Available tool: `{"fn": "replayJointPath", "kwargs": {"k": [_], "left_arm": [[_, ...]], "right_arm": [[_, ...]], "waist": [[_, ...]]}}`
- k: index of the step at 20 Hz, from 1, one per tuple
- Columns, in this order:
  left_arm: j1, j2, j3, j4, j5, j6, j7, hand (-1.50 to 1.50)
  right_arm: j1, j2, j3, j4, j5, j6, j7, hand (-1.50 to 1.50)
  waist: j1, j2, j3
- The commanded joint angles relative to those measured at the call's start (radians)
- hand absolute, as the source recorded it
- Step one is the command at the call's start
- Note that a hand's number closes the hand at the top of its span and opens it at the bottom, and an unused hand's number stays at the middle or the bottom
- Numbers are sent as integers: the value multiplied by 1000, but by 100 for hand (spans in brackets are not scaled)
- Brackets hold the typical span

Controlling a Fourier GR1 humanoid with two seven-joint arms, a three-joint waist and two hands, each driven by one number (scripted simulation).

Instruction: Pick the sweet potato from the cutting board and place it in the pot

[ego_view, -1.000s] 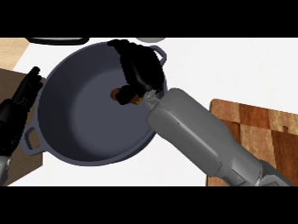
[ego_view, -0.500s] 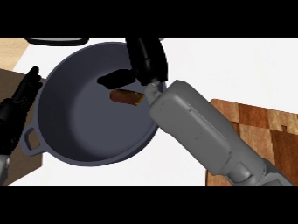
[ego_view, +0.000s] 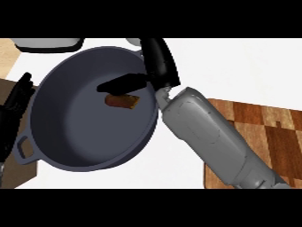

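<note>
- Brown sweet potato [ego_view: 122,101] now lies inside the dark pot [ego_view: 61,133]; half a second ago your right hand [ego_view: 154,66] held it.
- Those fingers have straightened, thumb just above it: placement looks done.
- Your left hand [ego_view: 6,119] rests beside the pot, fingers straight.
- The cutting board [ego_view: 284,133] sits well apart.

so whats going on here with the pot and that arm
The robot's right hand is over the dark pot with its fingers straight and thumb stretched out. The sweet potato lies inside the pot, just below the thumb, no longer gripped. The cutting board at the right has nothing visible on it. The left hand rests at the left edge beside the pot, fingers up.
</note>
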Motion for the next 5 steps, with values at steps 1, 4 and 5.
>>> {"fn": "replayJointPath", "kwargs": {"k": [1, 4, 5], "left_arm": [[93, -44, 6, 131, 19, -7, -55, 0], [139, -36, 24, 96, 26, -2, -60, 0], [108, -57, 6, 74, 9, 25, -21, 0]], "right_arm": [[72, -6, -30, -37, -65, 49, -57, -150], [155, -61, -30, -145, -89, 93, -70, -150], [160, -95, -76, -118, -120, 121, -104, -150]], "waist": [[-23, 10, -42], [-35, 1, -42], [-33, 6, -41]]}}
